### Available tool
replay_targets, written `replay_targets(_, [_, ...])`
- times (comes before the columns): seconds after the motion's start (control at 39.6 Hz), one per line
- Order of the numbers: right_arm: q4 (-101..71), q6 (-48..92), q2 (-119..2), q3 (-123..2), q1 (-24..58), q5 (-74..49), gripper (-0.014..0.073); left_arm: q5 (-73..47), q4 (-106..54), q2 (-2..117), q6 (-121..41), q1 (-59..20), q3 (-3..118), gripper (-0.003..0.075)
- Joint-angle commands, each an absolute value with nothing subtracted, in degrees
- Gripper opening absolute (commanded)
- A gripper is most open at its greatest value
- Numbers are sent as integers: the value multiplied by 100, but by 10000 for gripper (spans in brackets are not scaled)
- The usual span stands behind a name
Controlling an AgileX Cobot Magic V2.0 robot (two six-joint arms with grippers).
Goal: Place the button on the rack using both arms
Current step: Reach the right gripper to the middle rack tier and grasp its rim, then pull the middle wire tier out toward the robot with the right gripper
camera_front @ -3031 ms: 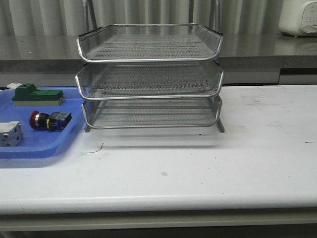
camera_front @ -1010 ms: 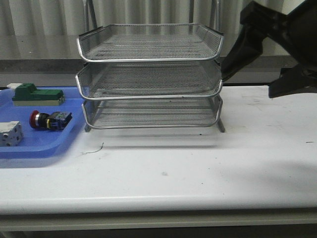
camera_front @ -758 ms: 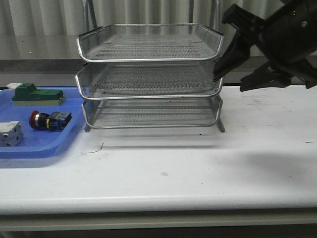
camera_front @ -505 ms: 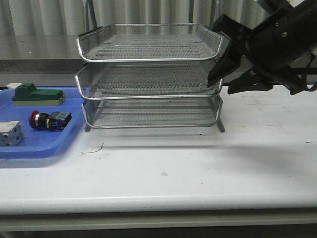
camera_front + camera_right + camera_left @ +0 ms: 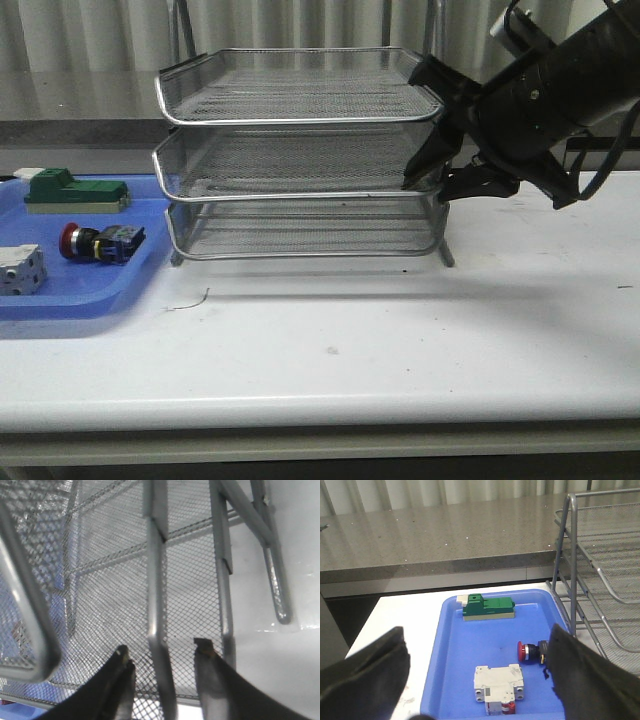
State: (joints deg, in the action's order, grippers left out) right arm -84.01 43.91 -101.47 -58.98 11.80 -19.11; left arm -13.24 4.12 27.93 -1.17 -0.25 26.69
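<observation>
The button [image 5: 95, 243], with its red cap and black body, lies on its side in the blue tray [image 5: 90, 300], left of the rack [image 5: 300, 150]. The rack is a three-tier silver mesh stand at the middle back of the table. My right gripper [image 5: 425, 188] is at the rack's right side, level with the middle tier. In the right wrist view the right gripper [image 5: 162, 652] is open, and a chrome rim of the rack [image 5: 155, 580] passes between its fingers. My left gripper [image 5: 476, 628] is wide open above the tray, and the button [image 5: 532, 651] lies near its one finger. The left arm is outside the front view.
A green-and-white block [image 5: 75, 192] and a white block [image 5: 20, 268] share the blue tray with the button. A grey stone counter [image 5: 80, 100] runs behind the table. The white tabletop [image 5: 400, 340] stretches in front of and to the right of the rack.
My right arm came in from the right and moved left to the rack's right side, where its open fingers now straddle a rim. The button, tray and rack stayed put.
</observation>
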Motion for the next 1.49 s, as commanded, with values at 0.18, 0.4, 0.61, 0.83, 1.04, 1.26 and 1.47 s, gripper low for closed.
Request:
replay_targets(0.18, [-8615, 4464, -9892, -6091, 1164, -2050, 36, -930, 423, 2843, -45, -17, 2875, 533])
replay_targets(0.4, [-8615, 4470, -9884, -6079, 1164, -2106, -20, -930, 423, 2843, -45, -17, 2875, 533])
replay_targets(0.61, [-8630, 4773, -9765, -5980, 1164, -2390, -20, -930, 423, 2843, -45, -17, 2875, 533])
replay_targets(0.83, [-8647, 5083, -9336, -5496, 1164, -2395, -20, -930, 423, 2843, -45, -17, 2875, 533])
replay_targets(1.04, [-8654, 5267, -9080, -4975, 1164, -2618, -20, -930, 423, 2843, -45, -17, 2875, 533])
replay_targets(1.26, [-8729, 5504, -8752, -4347, 1164, -2803, -20, -930, 423, 2843, -45, -17, 2875, 533])
replay_targets(1.47, [-8884, 5758, -8256, -3767, 1164, -2817, -20, -930, 423, 2843, -45, -17, 2875, 533])
